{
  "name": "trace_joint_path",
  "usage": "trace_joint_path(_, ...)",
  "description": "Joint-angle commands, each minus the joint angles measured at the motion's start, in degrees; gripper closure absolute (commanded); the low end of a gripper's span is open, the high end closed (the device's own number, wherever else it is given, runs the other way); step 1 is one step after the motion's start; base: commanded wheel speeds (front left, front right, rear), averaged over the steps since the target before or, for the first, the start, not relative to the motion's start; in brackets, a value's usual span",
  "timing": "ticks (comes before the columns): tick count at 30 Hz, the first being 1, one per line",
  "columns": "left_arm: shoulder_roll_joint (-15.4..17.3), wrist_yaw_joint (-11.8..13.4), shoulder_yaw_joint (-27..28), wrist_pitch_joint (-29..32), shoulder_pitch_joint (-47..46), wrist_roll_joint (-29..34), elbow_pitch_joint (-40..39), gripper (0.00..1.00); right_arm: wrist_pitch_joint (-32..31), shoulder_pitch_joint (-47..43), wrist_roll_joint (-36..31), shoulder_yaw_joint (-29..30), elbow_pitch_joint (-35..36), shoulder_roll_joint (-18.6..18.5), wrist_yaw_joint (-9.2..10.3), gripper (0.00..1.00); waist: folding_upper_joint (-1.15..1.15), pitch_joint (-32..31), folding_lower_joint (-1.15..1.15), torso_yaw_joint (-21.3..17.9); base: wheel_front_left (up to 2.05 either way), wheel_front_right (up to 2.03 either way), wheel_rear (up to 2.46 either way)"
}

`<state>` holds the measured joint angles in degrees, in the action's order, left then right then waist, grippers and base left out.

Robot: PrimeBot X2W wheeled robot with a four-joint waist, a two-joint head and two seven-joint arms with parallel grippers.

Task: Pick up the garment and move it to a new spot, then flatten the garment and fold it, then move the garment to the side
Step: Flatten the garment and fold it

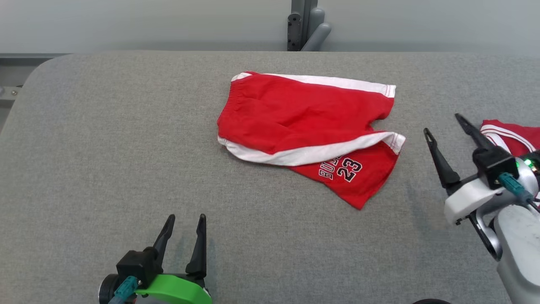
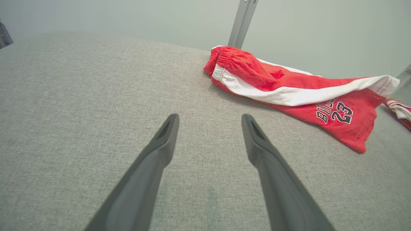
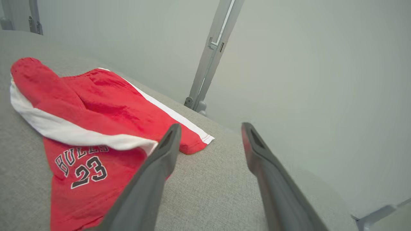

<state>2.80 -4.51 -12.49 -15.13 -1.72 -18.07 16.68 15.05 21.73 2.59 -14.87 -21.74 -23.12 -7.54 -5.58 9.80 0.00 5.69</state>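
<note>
left gripper (image 1: 186,216) sits nearest, fingers spread and empty over the grey table (image 1: 105,147). right gripper (image 1: 443,123) is parted too, holding nothing, near the red shorts (image 1: 295,114) at mid table. the move looks done; one leg lies doubled over, so flattening, folding and shifting aside remain. the right wrist view reveals the cloth's hump; the head view adds another red garment (image 1: 512,137).
</note>
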Motion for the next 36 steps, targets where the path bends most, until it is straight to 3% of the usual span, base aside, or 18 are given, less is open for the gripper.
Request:
trace_joint_path(1,0.2,-0.2,0.6,0.0,0.6,0.5,0.2,0.00,0.1,-2.8,-1.3,4.9,1.4,1.7,0.12,0.00,0.00,-0.1,0.00,-0.7,0.00,0.00,0.00)
trace_joint_path(5,0.2,-0.1,1.3,0.0,0.8,1.0,0.5,0.00,0.1,-6.0,-2.8,11.5,5.2,5.4,0.12,0.00,0.00,0.2,0.00,-1.4,0.00,0.00,0.00)
trace_joint_path(9,0.2,-0.2,1.8,0.0,-0.4,1.2,0.6,0.00,0.1,-8.0,-2.7,13.5,8.3,9.1,0.12,0.00,0.00,1.1,0.00,-2.2,0.00,0.00,0.00)
trace_joint_path(22,0.2,-1.3,1.8,0.0,-12.0,3.2,3.2,0.00,0.1,-8.3,-0.5,6.4,9.1,14.0,0.12,0.00,0.00,7.9,0.00,-5.0,0.00,0.00,0.00)
trace_joint_path(30,0.2,-2.6,4.9,0.0,-21.7,6.5,9.8,0.00,0.1,-6.1,1.2,3.6,7.7,14.3,0.12,0.00,0.00,12.2,0.00,-7.6,0.00,0.00,0.00)
trace_joint_path(36,0.7,-3.1,4.4,0.0,-25.4,5.5,12.9,0.00,0.1,-5.3,1.6,2.8,7.6,14.4,0.12,0.00,0.00,13.7,0.00,-8.5,0.00,0.00,0.00)
